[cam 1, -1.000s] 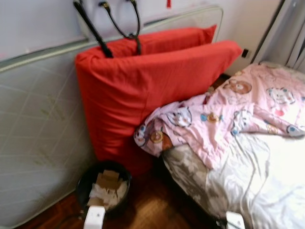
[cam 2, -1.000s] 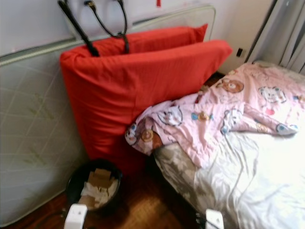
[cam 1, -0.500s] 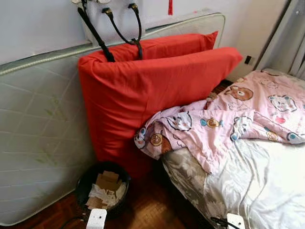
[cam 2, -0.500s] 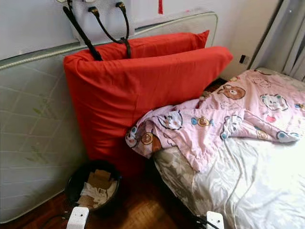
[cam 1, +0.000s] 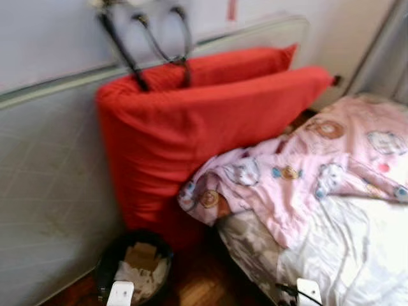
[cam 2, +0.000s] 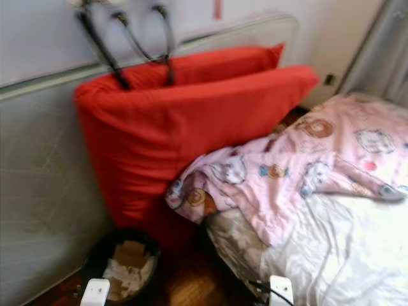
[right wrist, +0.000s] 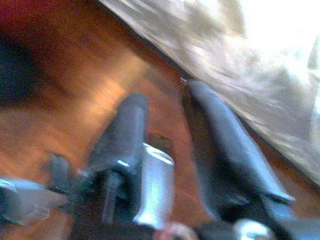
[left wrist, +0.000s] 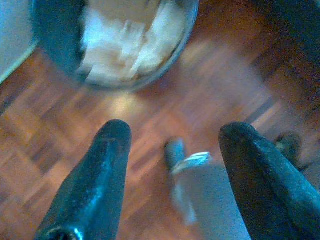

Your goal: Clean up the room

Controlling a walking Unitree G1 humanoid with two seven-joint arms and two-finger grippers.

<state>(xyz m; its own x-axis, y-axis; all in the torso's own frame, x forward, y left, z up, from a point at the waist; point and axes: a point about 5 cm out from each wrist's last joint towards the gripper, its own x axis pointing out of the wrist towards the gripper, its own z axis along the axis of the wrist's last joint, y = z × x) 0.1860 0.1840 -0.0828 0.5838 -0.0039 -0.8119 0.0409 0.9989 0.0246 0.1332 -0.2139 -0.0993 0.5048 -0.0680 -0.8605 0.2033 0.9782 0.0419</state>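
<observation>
Both eye views look forward and steeply down from the head, facing the red cushion (cam 1: 210, 127); they share it, the pink quilt (cam 2: 299, 172) right of it and the black bin (cam 1: 134, 268) at its foot, the right eye set slightly to one side; the left wrist view hangs close above the parquet floor (left wrist: 150, 120), facing the bin from above; the right wrist view sits low by the bed edge (right wrist: 240, 65), near the floor.
</observation>
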